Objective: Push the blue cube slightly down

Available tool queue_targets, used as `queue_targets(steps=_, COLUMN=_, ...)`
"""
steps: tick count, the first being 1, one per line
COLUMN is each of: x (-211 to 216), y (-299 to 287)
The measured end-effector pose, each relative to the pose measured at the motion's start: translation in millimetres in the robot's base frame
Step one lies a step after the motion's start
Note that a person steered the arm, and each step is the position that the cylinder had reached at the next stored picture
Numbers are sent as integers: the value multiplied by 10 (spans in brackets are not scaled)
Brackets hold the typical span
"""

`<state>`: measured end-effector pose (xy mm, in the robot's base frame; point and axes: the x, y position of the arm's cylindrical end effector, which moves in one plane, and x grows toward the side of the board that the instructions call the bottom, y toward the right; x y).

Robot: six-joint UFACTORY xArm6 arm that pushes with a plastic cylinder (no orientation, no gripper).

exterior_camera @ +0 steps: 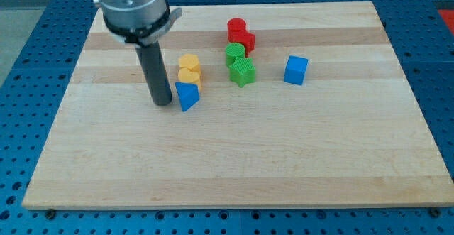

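My tip (164,104) on table (234,164) — touching or just beside blue wedge (187,96), hard to tell. No claw fitted. Blue cube (296,70) well right of tip, slightly up — unobstructed.

Pale wood board (284,164) on blue perforated table (28,43); even light, dark gap at view's top.

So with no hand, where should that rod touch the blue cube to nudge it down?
No gripper here, so it's a push: my tip should meet the blue cube on its flat top-side face, centred, coming from the view's top. It now sits far left, beside the blue triangular block.
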<state>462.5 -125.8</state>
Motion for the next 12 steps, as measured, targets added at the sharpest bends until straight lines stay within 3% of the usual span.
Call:
queue_targets(steps=1, x=397, y=3)
queue_targets(steps=2, x=460, y=399)
queue_targets(steps=4, x=402, y=1912)
queue_targets(steps=6, x=200, y=2894)
queue_targets(steps=9, x=-867, y=3001)
queue_targets(steps=12, x=-1042, y=2459)
